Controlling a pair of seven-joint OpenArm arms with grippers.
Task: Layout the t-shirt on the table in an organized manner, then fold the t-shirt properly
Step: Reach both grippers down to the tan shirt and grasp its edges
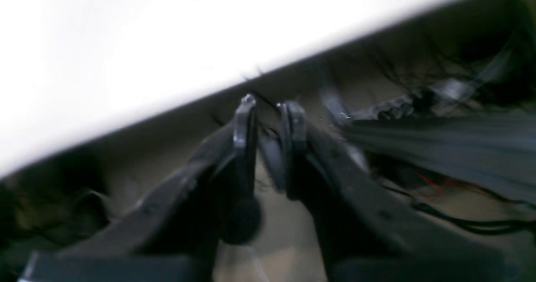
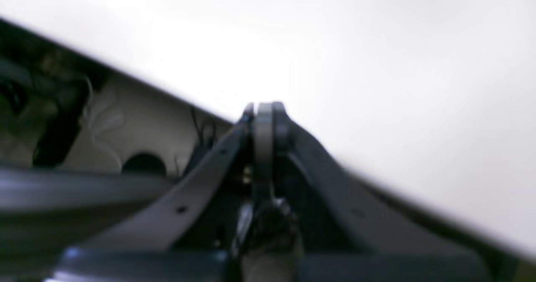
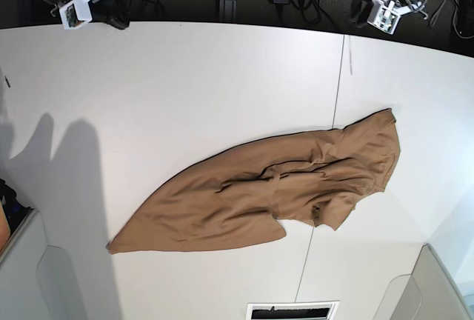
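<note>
Your left claw (image 1: 268, 108) has matte black tapering fingers (image 1: 245, 122) with glossy tips. Your right claw (image 2: 264, 110) looks the same, with small screw holes along each finger. Both arm ends carry white housings and black cables.

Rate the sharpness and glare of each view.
Left wrist: motion-blurred, table blown out white, left gripper smeared. Right wrist: soft, glare above the right gripper. Base: sharp, evenly lit t-shirt, two soft shadows at left, edges bowed.
</note>
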